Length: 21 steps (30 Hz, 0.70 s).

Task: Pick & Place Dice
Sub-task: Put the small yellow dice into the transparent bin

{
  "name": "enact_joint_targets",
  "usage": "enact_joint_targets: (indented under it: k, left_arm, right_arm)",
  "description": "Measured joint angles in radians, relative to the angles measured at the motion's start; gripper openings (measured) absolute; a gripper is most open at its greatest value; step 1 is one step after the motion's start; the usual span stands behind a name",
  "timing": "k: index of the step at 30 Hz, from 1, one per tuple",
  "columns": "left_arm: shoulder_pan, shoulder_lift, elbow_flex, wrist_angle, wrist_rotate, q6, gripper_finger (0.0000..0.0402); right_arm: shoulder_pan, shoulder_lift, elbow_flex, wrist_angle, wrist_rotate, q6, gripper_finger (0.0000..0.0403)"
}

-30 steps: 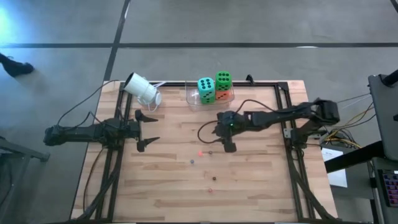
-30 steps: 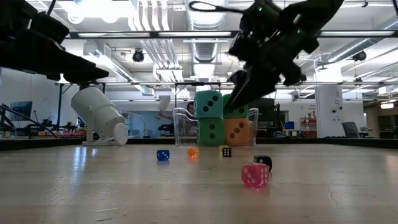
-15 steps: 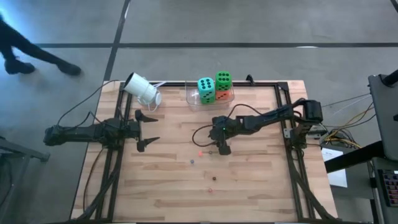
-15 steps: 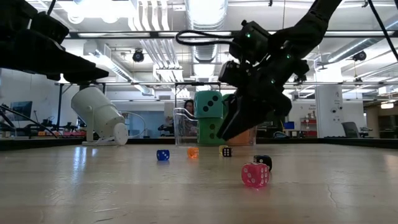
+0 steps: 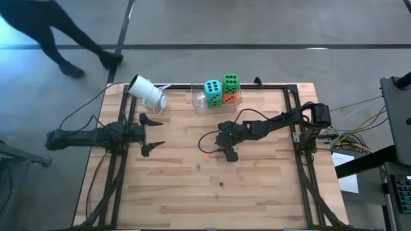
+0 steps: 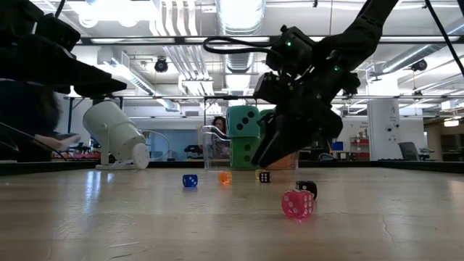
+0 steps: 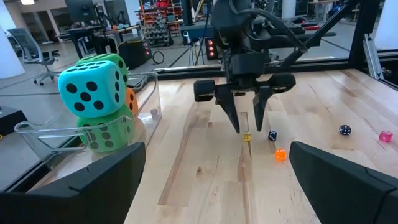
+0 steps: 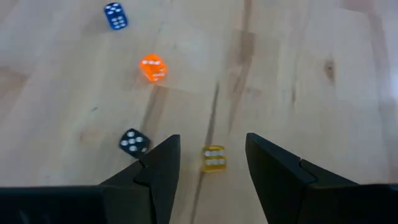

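Four large soft dice, teal (image 7: 93, 87), two green (image 7: 111, 129) and orange-red (image 7: 131, 99), sit stacked in a clear tub (image 5: 218, 102) at the table's far edge. Tiny dice lie on the wood mid-table: yellow (image 8: 214, 158), black (image 8: 132, 142), orange (image 8: 152, 67), blue (image 8: 115, 15) and pink (image 6: 297, 204). My right gripper (image 8: 211, 142) is open, pointing slantwise down, its fingertips just above the yellow die and to either side of it, touching nothing. My left gripper (image 5: 157, 135) waits open at the table's left.
A white cup (image 5: 146, 93) lies tipped at the far left corner. A second black die (image 6: 306, 188) rests near the pink one. The right arm's cable (image 5: 212, 138) loops over the table. A person walks on the floor beyond the far left.
My right gripper has come down toward the tiny dice and a little toward the table's left, then nearly stopped; its fingers keep the same gap. The dice have not moved.
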Motion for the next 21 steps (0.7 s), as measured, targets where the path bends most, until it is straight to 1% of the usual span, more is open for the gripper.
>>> enact_joint_targets:
  k: [15,18,21]
  left_arm:
    - [0.0,0.0,0.0,0.0,0.0,0.0,0.04]
    - [0.0,0.0,0.0,0.0,0.0,0.0,0.04]
    - [0.0,0.0,0.0,0.0,0.0,0.0,0.04]
  right_arm:
    - [0.0,0.057,0.001,0.037,0.015,-0.007,0.0177]
    - [0.0,0.058,0.001,0.037,0.018,-0.008,0.017]
    - [0.0,0.056,0.001,0.035,0.017,-0.016,0.0151]
